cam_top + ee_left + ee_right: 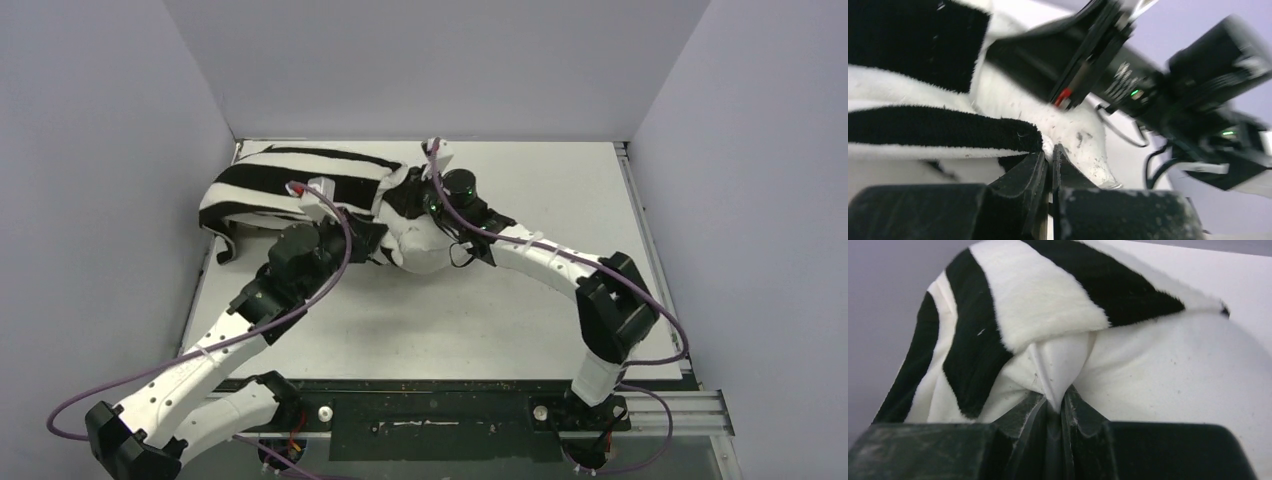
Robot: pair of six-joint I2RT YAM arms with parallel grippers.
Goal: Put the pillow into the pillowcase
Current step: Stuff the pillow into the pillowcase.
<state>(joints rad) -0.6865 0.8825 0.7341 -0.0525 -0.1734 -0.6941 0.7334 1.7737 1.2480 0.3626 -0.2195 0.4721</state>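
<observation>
The black-and-white striped pillowcase point(270, 180) is held up in the air over the far left of the table, bulging with most of the pillow inside. The off-white pillow point(425, 252) sticks out of its open right end. My left gripper point(372, 238) is at the near side of the opening, shut on the pillowcase's hem point(1045, 145), with the speckled pillow point(1083, 132) just beyond. My right gripper point(418, 193) is at the far side of the opening, shut on a pinched fold of the pillow. The striped cloth point(1048, 295) drapes over the pillow point(1178, 380).
The white table point(520, 300) is boxed in by grey walls at left point(100, 200), back and right. The right arm's wrist and cables point(1198, 115) hang close in front of my left gripper. A black rail point(430, 425) runs along the near edge.
</observation>
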